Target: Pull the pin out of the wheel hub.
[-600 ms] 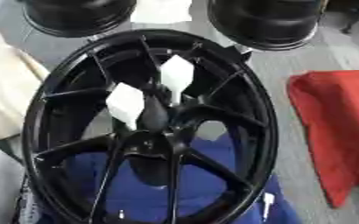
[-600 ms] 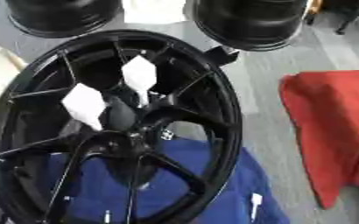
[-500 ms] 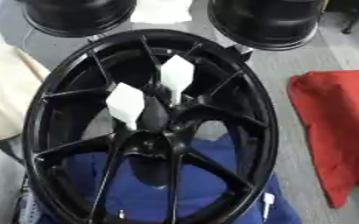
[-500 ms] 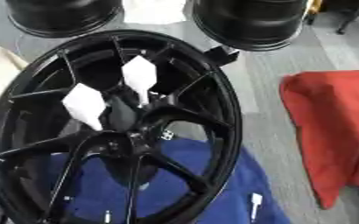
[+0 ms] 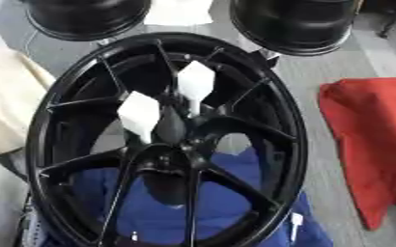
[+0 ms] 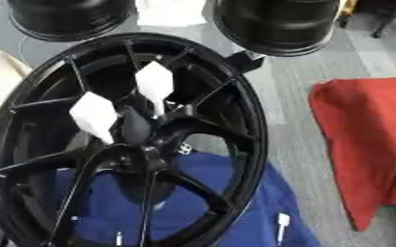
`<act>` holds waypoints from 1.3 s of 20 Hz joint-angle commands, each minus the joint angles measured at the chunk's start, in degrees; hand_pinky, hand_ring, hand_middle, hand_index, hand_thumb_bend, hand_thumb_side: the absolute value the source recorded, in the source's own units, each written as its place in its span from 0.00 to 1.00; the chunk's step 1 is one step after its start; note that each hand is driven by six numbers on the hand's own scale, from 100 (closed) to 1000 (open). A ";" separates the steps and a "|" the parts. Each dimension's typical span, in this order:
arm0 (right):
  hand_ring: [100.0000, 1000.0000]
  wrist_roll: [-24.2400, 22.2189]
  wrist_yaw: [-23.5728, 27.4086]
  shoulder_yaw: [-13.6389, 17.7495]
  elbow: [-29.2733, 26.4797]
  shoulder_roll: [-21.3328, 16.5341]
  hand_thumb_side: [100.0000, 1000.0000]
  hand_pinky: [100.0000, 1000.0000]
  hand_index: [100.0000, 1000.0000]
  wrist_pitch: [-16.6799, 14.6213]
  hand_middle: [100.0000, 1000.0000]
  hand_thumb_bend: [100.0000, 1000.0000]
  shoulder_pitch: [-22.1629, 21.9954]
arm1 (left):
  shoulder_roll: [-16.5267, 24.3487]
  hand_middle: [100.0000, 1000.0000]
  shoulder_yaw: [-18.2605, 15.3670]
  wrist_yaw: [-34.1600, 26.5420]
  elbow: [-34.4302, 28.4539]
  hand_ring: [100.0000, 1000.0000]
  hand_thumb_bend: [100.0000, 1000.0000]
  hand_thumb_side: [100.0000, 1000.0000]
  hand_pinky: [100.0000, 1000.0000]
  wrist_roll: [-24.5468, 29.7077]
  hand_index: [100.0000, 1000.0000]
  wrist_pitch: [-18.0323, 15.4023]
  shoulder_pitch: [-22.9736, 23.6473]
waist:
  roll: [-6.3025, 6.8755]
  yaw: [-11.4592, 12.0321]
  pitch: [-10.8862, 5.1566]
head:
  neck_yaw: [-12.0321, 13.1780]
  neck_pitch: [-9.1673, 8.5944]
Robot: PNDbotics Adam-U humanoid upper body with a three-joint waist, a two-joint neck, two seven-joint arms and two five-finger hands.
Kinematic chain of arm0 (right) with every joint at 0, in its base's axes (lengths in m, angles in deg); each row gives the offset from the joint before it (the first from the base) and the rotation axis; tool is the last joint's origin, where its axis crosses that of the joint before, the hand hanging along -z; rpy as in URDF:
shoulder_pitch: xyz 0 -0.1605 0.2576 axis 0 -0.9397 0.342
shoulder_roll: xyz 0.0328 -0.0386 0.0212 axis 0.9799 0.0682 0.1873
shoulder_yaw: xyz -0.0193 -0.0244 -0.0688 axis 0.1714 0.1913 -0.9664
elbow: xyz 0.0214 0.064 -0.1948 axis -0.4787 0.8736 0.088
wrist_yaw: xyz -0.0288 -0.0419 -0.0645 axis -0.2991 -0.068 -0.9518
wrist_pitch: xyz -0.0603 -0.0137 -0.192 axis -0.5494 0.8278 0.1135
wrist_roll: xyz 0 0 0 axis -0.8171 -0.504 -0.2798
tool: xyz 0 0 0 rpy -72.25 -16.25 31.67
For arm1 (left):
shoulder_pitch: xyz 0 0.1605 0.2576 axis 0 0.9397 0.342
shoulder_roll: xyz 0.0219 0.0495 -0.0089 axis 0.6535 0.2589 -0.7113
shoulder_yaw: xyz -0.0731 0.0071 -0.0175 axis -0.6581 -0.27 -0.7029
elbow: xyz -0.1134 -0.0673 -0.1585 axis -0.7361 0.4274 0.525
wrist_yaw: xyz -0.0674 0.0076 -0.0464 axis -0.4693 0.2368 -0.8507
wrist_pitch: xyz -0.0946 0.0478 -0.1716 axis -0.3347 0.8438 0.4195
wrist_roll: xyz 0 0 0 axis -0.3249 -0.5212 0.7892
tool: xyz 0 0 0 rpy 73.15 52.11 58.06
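One black spoked wheel (image 5: 167, 140) is seen filling the middle of the view, its hub (image 5: 172, 161) just below centre, and two white pieces (image 5: 140, 113) are seen in front of the spokes at about 11 and 12 o'clock of the hub. Small white pins can be made out on the blue cloth, and neither hand is shown, so their state cannot be told. Two black rims (image 5: 294, 21) are seen at 11 and 1 o'clock, one red cloth (image 5: 374, 140) at 3 o'clock, one blue cloth (image 5: 159, 212) under the wheel at 6 o'clock.

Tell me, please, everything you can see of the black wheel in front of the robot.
The black wheel is a large glossy rim, metal by its look, with slim spokes running from a dark central hub to the outer ring. It fills the middle of the view, tilted. Two white pieces stand up in front of the upper spokes, near the hub. A blue cloth shows through its lower spokes. No hand is in view.
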 commanded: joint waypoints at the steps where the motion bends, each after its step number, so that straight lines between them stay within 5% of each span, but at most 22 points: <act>1: 0.64 0.22 0.01 0.16 -1.06 -1.15 0.27 0.49 0.62 -0.03 0.58 0.14 0.37 | 1.33 0.58 0.17 0.81 -1.78 0.68 0.00 0.24 0.77 0.78 0.70 -0.24 -1.25 | 0.12 0.03 -1.43 | 0.07 0.09; 9: 0.64 0.25 0.36 -0.10 -1.06 -1.00 0.27 0.49 0.62 -0.09 0.57 0.14 0.42 | 2.30 0.63 4.89 5.26 -7.22 0.72 0.00 0.19 0.78 4.48 0.74 -0.04 -2.83 | 0.18 -0.15 -1.26 | 0.40 -0.18; 19: 0.63 0.15 0.72 -0.52 -1.06 -0.89 0.27 0.49 0.62 -0.39 0.57 0.14 0.53 | 2.75 0.71 13.83 7.15 -12.22 0.79 0.00 0.31 0.82 10.75 0.83 0.22 -6.54 | 0.64 -0.73 -1.10 | 1.14 -0.11; 26: 0.63 0.18 1.02 -0.77 -1.06 -0.84 0.27 0.49 0.62 -0.64 0.57 0.15 0.40 | 0.91 0.73 18.40 7.74 -12.23 0.83 0.02 0.32 0.84 13.29 0.84 6.21 -10.62 | 1.02 -1.03 -1.15 | 1.38 0.12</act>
